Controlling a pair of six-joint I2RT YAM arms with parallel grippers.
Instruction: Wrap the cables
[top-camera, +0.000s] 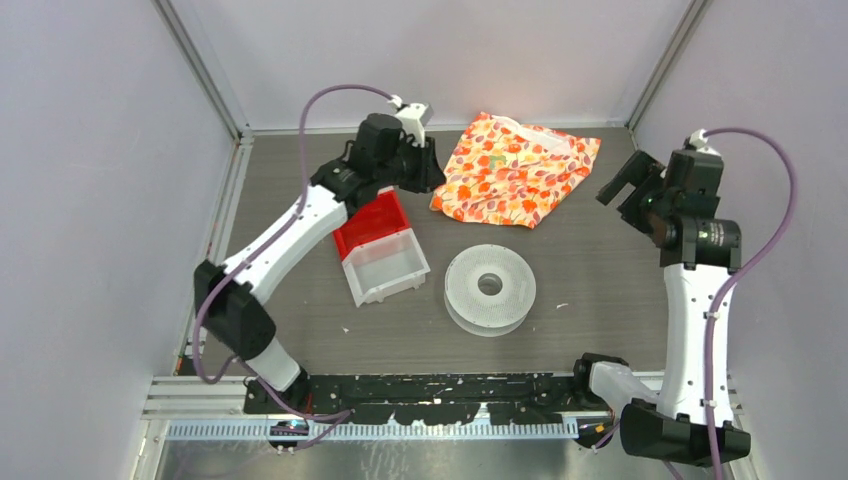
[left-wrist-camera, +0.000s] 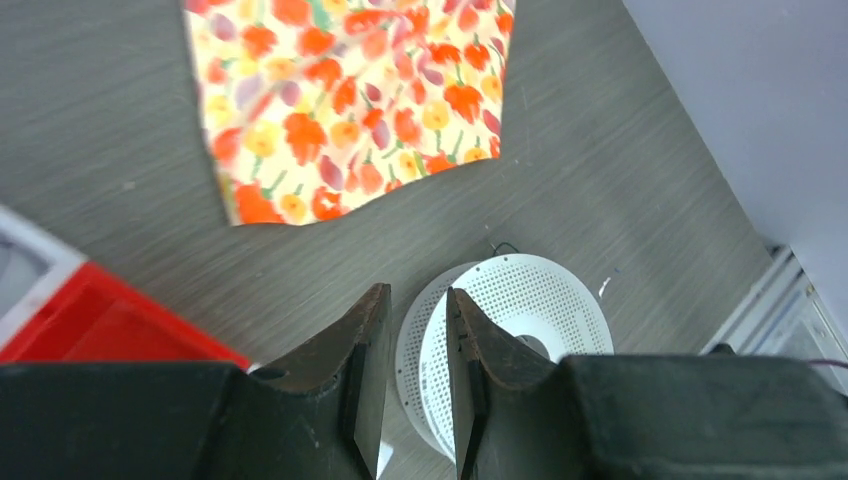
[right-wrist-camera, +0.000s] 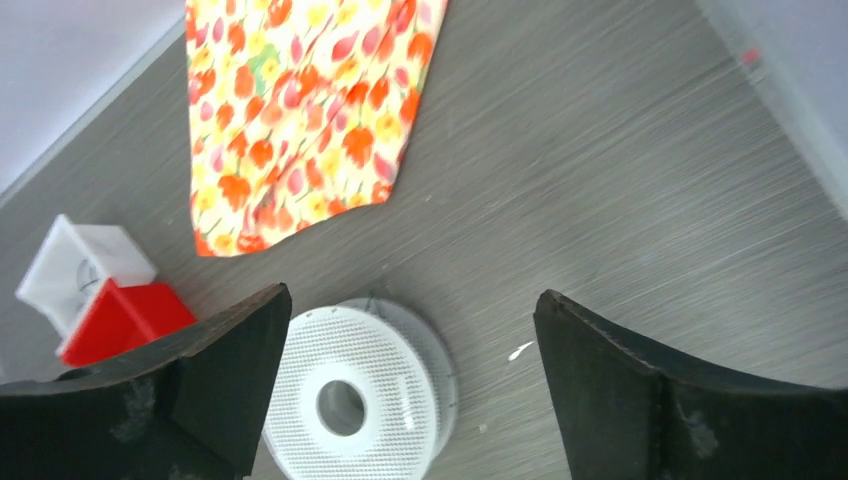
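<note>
Of the cables I see only a short thin dark wire end (left-wrist-camera: 505, 247) poking up at the far rim of a white perforated spool (top-camera: 468, 300); the same wire end shows in the right wrist view (right-wrist-camera: 372, 297). The rest of the cables are hidden. The spool lies flat mid-table (left-wrist-camera: 560, 300) (right-wrist-camera: 395, 365). My left gripper (top-camera: 425, 165) hangs above the table's back centre, its jaws a narrow gap apart with nothing between them (left-wrist-camera: 417, 295). My right gripper (top-camera: 622, 190) is up at the far right, wide open and empty (right-wrist-camera: 412, 295).
A floral orange cloth (top-camera: 515, 170) lies at the back centre, also seen from both wrists (left-wrist-camera: 350, 100) (right-wrist-camera: 300, 110). A red and white bin (top-camera: 385, 255) sits left of the spool, under my left arm. Grey walls enclose the table on three sides.
</note>
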